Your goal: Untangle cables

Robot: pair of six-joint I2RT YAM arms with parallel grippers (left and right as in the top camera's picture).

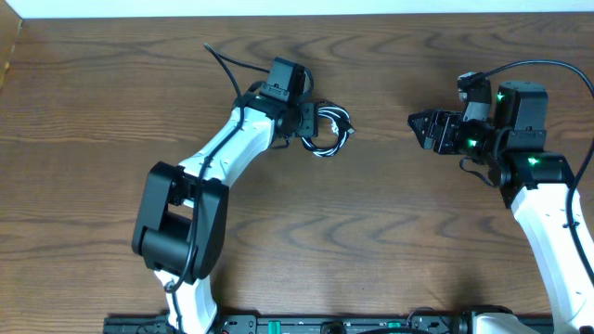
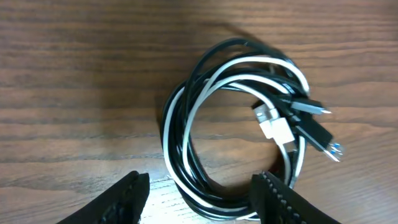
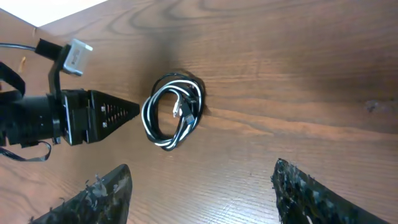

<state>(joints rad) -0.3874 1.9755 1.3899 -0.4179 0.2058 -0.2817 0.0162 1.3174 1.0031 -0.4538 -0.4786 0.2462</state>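
The black and white cables (image 2: 177,134) lie wound together in one small coil on the wooden table. The coil also shows in the overhead view (image 1: 343,119) and in the right wrist view (image 3: 166,145). A white plug (image 2: 273,124) and a black plug with a blue tip (image 2: 318,134) lie across the coil's right side. My left gripper (image 2: 202,179) is open, low over the table. The near arc of the coil lies below its fingers, not pinched. It also shows in the overhead view (image 1: 311,127). My right gripper (image 1: 416,123) is open and empty, well to the right of the coil, pointing at it.
The wooden table (image 1: 390,223) spreads around the coil. The left arm's white links (image 1: 218,153) reach in from the lower left, with a thick black wire (image 1: 225,65) behind the wrist. A pale wall strip runs along the table's far edge (image 1: 297,7).
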